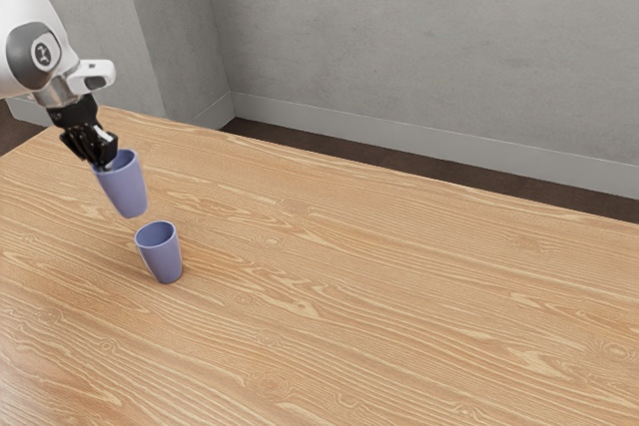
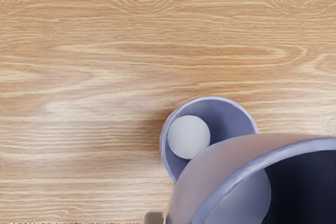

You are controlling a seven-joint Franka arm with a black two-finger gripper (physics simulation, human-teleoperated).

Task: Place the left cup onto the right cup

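Two cups sit close but not yet lined up, and that is your main risk. The pincer [image 1: 103, 154] is closed tight on the rim of the lifted cup [image 1: 124, 187], which hangs tilted just under it. The standing cup [image 1: 160, 251] rests on the table [image 1: 399, 276] below the pincer and slightly off to one side. If you lower now, the tilted base would likely catch the lower rim and knock that cup over. A rim-only grip could also let the load swing. Your arm reaches down steeply, with the wrist bent and the hand slanted rather than vertical.
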